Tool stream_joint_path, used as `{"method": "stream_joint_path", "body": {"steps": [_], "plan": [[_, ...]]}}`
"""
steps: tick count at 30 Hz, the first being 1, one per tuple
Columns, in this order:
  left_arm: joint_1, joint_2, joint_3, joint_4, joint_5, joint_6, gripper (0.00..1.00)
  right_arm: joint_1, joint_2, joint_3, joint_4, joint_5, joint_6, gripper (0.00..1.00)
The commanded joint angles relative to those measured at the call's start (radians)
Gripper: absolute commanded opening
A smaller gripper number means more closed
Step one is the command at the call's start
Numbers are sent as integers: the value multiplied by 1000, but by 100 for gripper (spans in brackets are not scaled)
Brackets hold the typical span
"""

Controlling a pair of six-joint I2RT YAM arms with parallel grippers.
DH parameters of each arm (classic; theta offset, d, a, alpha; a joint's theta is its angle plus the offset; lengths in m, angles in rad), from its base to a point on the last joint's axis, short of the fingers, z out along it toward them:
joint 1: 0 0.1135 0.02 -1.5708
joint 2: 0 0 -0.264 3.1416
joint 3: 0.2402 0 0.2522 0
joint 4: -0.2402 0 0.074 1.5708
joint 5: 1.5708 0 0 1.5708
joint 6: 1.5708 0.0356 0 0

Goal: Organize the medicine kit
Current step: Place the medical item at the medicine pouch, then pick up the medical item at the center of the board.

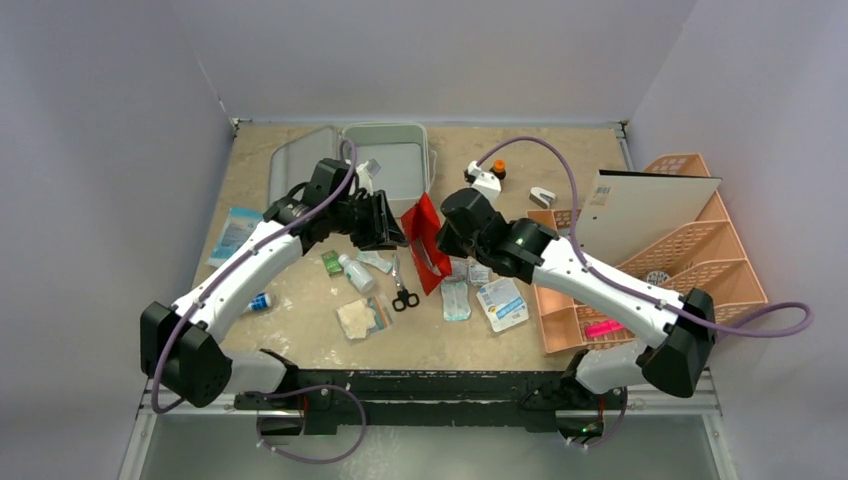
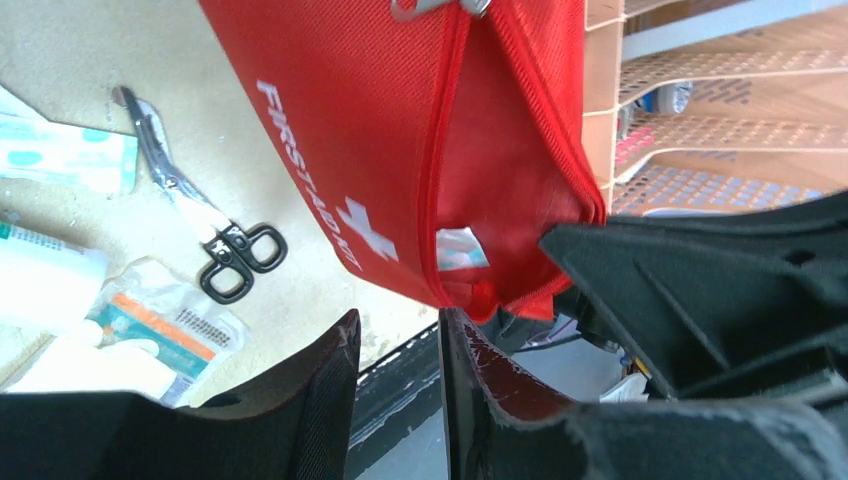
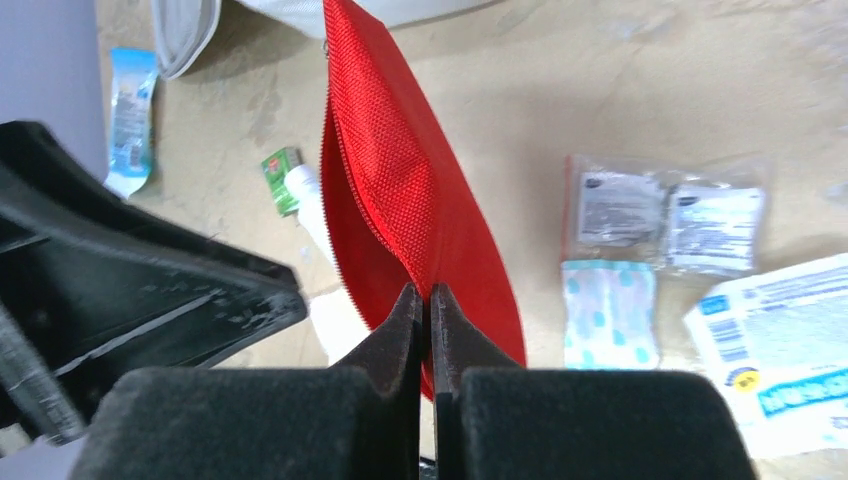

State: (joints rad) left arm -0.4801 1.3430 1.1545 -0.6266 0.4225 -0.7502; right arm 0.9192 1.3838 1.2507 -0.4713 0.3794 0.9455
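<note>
- My right claw (image 3: pixel 421 300) is pinched tight on the rim of the red first aid pouch (image 3: pixel 400 190), beside its zip. It holds the pouch up on edge over the middle of the desk (image 1: pixel 300 320).
- My left claw (image 2: pixel 400 325) has its fingers apart with nothing between them. The pouch's lower corner hangs just beyond the tips, its mouth gapes, and a pale packet shows in the gap.
- Black-handled scissors (image 2: pixel 215 245) lie flat on the desk near the pouch, with a white bottle (image 1: pixel 356 272) just beside them toward the left edge.
- 2 clear sachets (image 3: pixel 660 210) and a blue-spotted plaster pack (image 3: pixel 608 312) lie on the pouch's other side, toward the right edge.
- The medicine kit (image 1: pixel 410 160) sits open against the desk's far edge, its lid laid back toward the left.
- The peach lattice organizer (image 1: pixel 700 250) stands along the right edge.
</note>
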Motion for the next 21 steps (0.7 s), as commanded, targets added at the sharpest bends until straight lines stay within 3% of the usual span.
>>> {"method": "stream_joint_path", "body": {"steps": [1,7,13,21], "plan": [[-5,-79,30,16,69,56,33,4,-81,-1,-82,165,-65,0],[-5,-66,65,-94,-66,105,35,4,-142,7,-144,262,-112,0],[-26,-16,66,-105,-57,121,34,4,-184,23,-252,344,-127,0],[-118,35,-58,129,-115,-79,33,3,-280,28,-322,450,-188,0]]}}
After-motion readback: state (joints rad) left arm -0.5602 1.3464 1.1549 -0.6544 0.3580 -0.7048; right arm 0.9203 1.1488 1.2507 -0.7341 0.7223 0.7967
